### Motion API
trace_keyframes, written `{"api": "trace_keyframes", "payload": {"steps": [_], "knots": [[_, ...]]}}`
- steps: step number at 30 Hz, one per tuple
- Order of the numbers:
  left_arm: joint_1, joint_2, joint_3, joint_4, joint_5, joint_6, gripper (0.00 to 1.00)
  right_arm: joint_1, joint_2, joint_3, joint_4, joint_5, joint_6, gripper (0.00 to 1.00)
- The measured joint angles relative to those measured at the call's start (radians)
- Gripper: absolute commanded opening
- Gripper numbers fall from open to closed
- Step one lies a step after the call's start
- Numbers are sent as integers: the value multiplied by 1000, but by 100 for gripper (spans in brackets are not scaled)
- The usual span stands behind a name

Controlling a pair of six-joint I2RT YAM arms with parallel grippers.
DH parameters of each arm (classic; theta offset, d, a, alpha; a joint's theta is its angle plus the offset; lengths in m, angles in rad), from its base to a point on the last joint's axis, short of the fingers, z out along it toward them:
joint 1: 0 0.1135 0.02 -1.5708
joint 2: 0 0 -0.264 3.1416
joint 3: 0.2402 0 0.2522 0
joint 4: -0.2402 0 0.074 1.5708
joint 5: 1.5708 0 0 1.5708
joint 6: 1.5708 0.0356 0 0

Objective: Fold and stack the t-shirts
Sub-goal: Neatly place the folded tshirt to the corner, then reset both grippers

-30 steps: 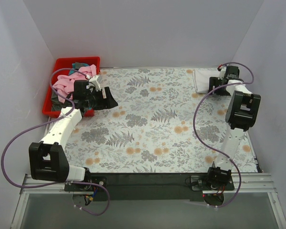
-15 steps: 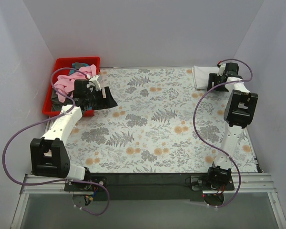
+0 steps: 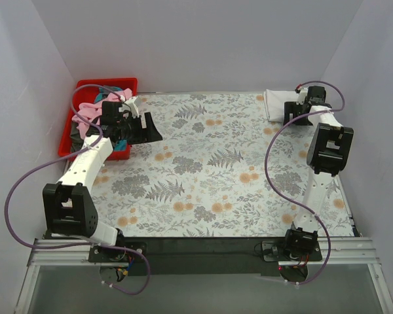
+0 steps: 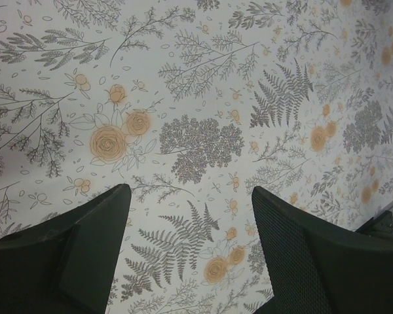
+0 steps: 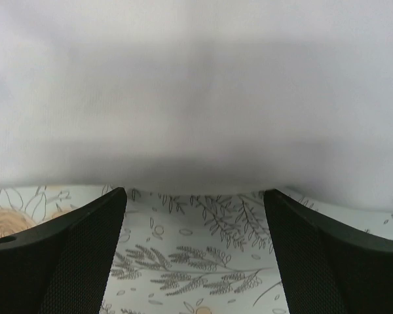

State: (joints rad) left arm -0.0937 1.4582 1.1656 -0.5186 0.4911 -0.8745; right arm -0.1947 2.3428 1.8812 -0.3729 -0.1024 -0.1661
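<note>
A folded white t-shirt (image 3: 274, 104) lies at the far right corner of the floral table; it fills the upper half of the right wrist view (image 5: 196, 91). My right gripper (image 3: 289, 112) (image 5: 195, 216) is open and empty, right at the shirt's near edge. A heap of pink (image 3: 92, 111), teal and grey t-shirts sits in the red bin (image 3: 85, 88) at the far left. My left gripper (image 3: 147, 129) (image 4: 190, 216) is open and empty, held above the table just right of the bin.
The floral tablecloth (image 3: 209, 170) covers the table. White walls stand close at the back and on both sides. Purple cables loop beside each arm. The table's near edge shows at the lower right of the left wrist view (image 4: 390, 219).
My left arm has barely moved beside the bin, its gripper still open. My right gripper has moved a little further back toward the white shirt.
</note>
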Motion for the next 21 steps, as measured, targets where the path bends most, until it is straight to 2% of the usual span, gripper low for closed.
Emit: {"api": "trace_keyframes", "payload": {"steps": [3,7,9,10,13,18,21], "knots": [[0,41,64,-45,18,8,74,1,-50,-60,-17,3,-29,98],[0,72,128,-102,45,41,75,1,-192,-158,-52,6,-87,98],[0,72,156,-128,58,51,78,1,-276,-179,-76,4,-116,98],[0,73,174,-142,68,56,84,1,-321,-180,-94,-1,-132,98],[0,76,230,-171,95,64,86,1,-454,-173,-144,-19,-177,98],[0,76,276,-200,129,101,87,1,-610,-146,-286,-98,-218,98],[0,74,263,-217,129,122,88,1,-695,-220,-344,-176,-224,98]]}}
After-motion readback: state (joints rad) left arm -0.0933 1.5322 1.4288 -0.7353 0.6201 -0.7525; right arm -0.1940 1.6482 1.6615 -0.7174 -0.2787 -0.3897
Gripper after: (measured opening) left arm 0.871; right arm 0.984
